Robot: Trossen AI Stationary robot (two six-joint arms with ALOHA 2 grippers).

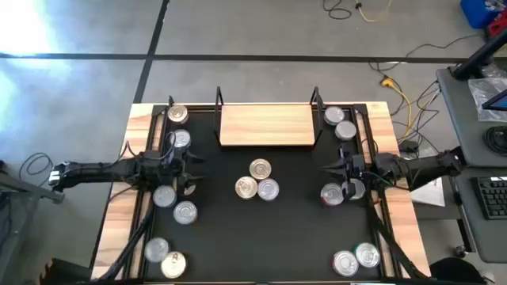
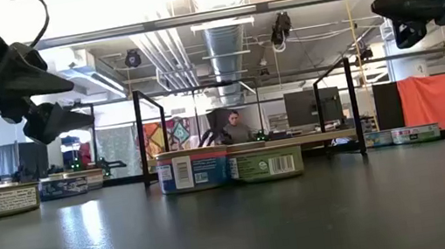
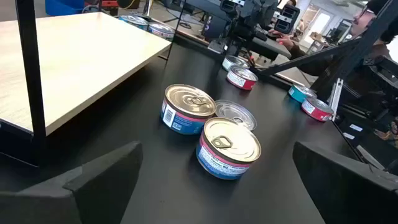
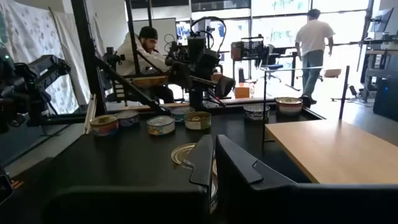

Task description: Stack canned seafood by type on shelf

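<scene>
- Your shelf point(image 1: 267, 125) sits at the middle of the worktop's far edge; its light-wood board is bare, with black wire posts at both ends.
- No tin is on the shelf. Three tins point(image 1: 257, 181) cluster at the worktop's centre, just in front of it, touching one another; the left wrist view shows two with gold lids and one with a silver lid.
- Two tins point(image 1: 339, 120) lie beside the shelf's right end, two point(image 1: 178, 127) off its left end.
- Further pairs lie at the near left corner point(image 1: 165, 257) and near right corner point(image 1: 356, 259); three more point(image 1: 174, 203) lie along the left side.
- Your left hand point(image 1: 192, 169) hangs above the worktop's left side, fingers spread wide, holding nothing.
- Your right hand point(image 1: 333, 169) hangs above the right side, fingers pressed together, empty; two tins point(image 1: 341, 191) lie just beside it, one red-labelled.
- A person sits in the room beyond the far edge.
</scene>
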